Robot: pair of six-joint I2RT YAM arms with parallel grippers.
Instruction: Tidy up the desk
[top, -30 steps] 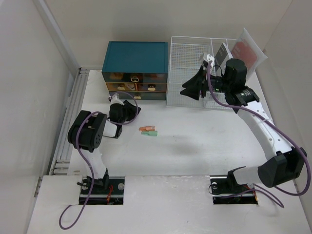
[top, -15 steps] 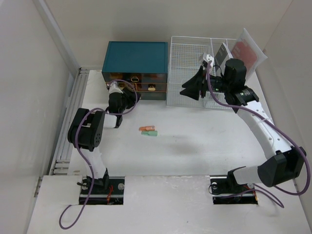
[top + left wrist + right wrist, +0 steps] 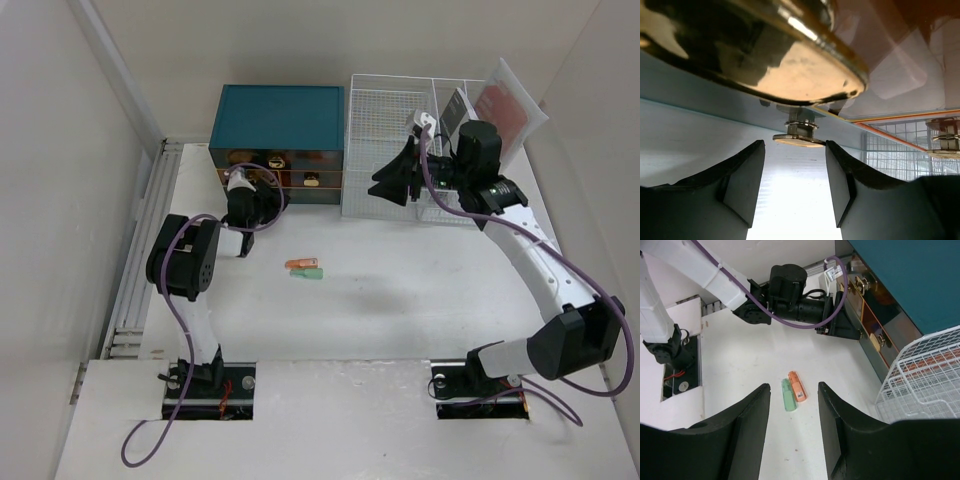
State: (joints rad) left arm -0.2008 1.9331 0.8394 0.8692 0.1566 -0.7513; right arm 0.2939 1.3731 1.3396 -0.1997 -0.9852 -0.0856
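The desk (image 3: 400,300) carries a teal drawer box (image 3: 278,115) at 11 o'clock and a white wire-mesh rack (image 3: 385,125) at 1 o'clock, side by side at the far edge. Papers (image 3: 505,105) lean in the rack's right end. The left gripper (image 3: 268,197) sits close against the box's lower drawer fronts. The right gripper (image 3: 385,190) hangs before the rack, pointing toward 9 o'clock. Near the centre lie two small things, just beside each other: an orange object (image 3: 299,264) and a green object (image 3: 307,273).

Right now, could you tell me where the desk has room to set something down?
Bare desk lies between the two pens and the right arm, and nearer than the pens. Crowded: the drawer box front with the left hand, and the wire rack.
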